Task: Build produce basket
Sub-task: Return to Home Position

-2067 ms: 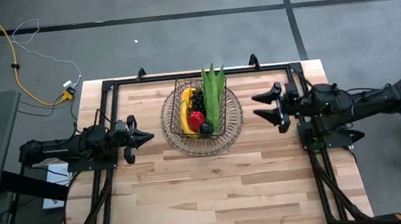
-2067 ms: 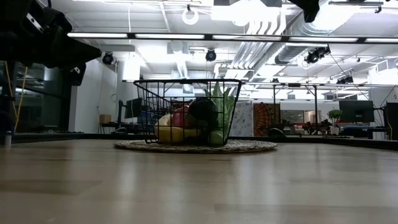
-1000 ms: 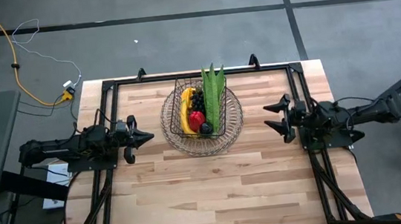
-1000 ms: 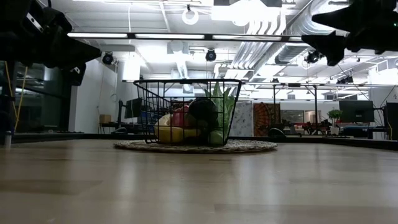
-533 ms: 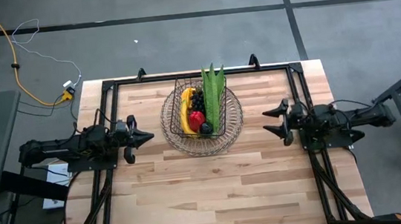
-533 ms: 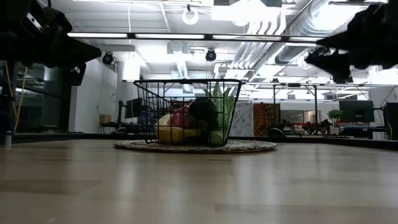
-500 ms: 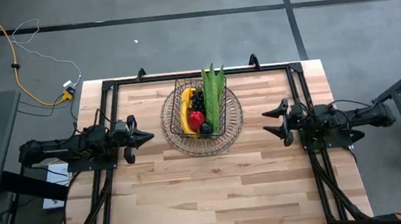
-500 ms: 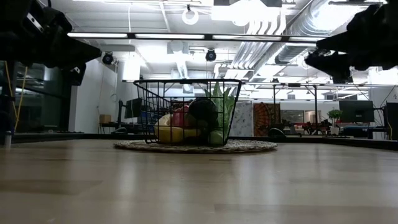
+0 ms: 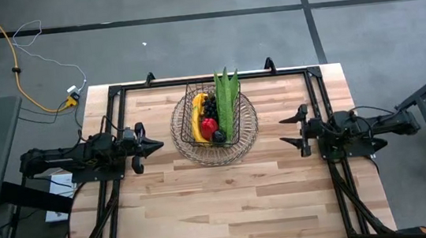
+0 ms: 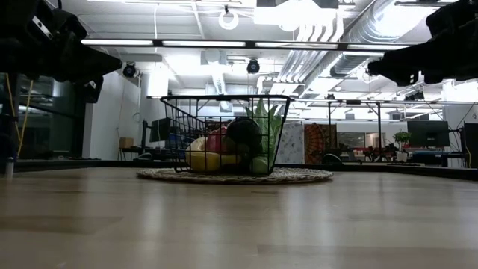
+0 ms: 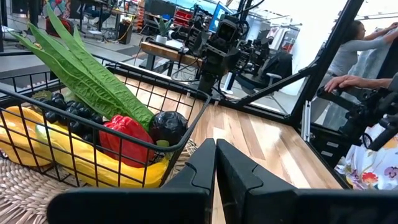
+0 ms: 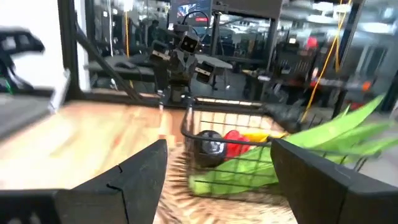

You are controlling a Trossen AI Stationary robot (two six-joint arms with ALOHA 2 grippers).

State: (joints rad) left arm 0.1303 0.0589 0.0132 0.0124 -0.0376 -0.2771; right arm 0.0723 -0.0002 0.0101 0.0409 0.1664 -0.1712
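The dark wire basket (image 9: 213, 119) stands on its round woven base at the table's far middle. In it lie a yellow banana (image 9: 198, 112), a red pepper (image 9: 209, 126), dark grapes (image 9: 209, 103), a dark round fruit (image 9: 219, 136) and the green leafy corn ear (image 9: 227, 102). The basket also shows in the low view (image 10: 224, 134), the left wrist view (image 11: 93, 124) and the right wrist view (image 12: 249, 149). My left gripper (image 9: 159, 144) is shut and empty, left of the basket. My right gripper (image 9: 284, 130) is open and empty, right of the basket.
A black frame (image 9: 209, 79) runs along the table's far, left and right edges. Bare wood (image 9: 222, 205) spreads from the basket to the near edge. A person's hand (image 11: 339, 81) shows beyond the table in the left wrist view.
My right gripper has drawn back a little toward the table's near side and come down, ending level beside the basket's right and pointing at it. The basket and the produce have stayed put.
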